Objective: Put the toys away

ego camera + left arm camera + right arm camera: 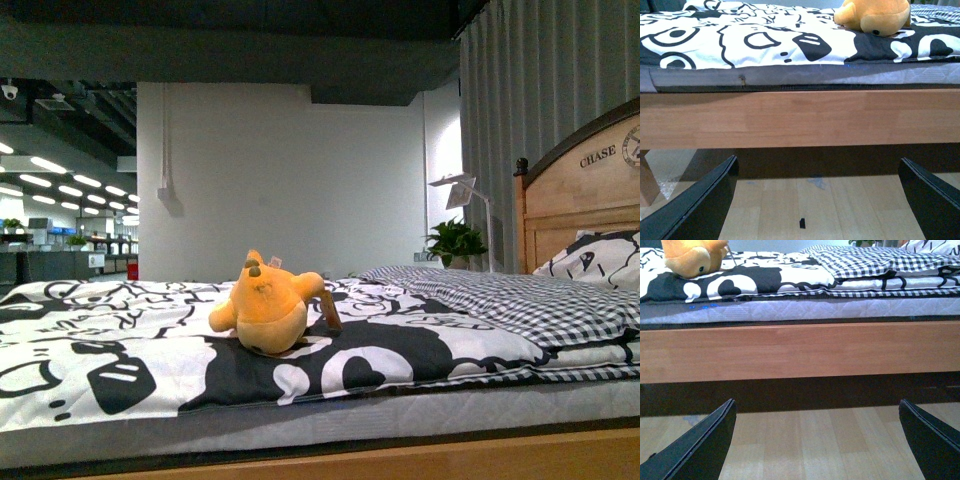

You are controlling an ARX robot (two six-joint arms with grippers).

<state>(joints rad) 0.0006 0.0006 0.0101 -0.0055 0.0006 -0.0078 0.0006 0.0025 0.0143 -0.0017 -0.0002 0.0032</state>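
An orange-yellow plush toy (267,303) lies on the black-and-white patterned bedspread (120,350) near the bed's front edge. It also shows in the left wrist view (875,16) and in the right wrist view (692,257). My left gripper (817,200) is open and empty, low in front of the wooden bed rail (800,117), below the toy. My right gripper (817,440) is open and empty, also low before the bed rail (800,350). Neither arm shows in the front view.
A checked duvet (520,300) lies folded on the bed's right side, with a patterned pillow (595,258) against the wooden headboard (590,190). A potted plant (455,242) and a lamp (462,190) stand behind. Wooden floor (805,210) runs under the bed.
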